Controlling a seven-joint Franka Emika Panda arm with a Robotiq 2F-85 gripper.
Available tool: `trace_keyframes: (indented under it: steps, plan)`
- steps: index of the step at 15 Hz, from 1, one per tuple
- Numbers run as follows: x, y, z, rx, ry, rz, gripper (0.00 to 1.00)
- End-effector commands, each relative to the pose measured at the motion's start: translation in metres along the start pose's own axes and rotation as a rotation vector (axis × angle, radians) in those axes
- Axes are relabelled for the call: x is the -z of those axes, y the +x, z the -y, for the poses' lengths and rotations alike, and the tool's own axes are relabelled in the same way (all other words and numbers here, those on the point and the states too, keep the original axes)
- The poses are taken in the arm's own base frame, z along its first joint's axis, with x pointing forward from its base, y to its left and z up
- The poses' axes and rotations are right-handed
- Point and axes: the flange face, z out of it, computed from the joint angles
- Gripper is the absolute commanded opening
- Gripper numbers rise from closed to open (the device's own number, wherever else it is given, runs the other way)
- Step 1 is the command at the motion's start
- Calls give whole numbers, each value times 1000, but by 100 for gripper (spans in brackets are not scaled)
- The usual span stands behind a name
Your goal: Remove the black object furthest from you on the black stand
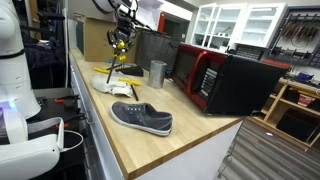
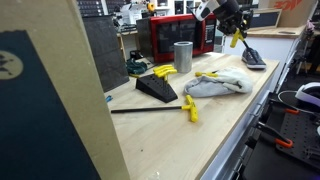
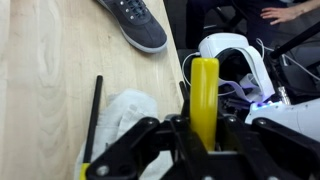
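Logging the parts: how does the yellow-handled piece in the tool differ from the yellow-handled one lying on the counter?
The held piece hangs above the counter, clamped in the tool; the lying piece rests flat on the counter beside the white cloth. The lying piece shows a long black shaft; the held piece shows only its handle in the wrist view. Both have bright yellow handles.

Cup (image 2: 182, 56) between stand (image 2: 157, 88) and microwave (image 2: 165, 35)
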Motion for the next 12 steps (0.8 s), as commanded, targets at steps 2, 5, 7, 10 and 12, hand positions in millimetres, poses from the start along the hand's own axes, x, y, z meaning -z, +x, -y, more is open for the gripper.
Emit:
trace_keyframes:
  steps: [2,5,7,10,12]
  plan:
    - [-28,12,9,258,-12,-1,4]
    - [-41,17,6,403,-15,-2,4]
    - [-44,15,3,456,-9,-7,4]
    - [-41,12,1,505,-19,14,4]
    - [-36,10,-2,519,-45,61,4]
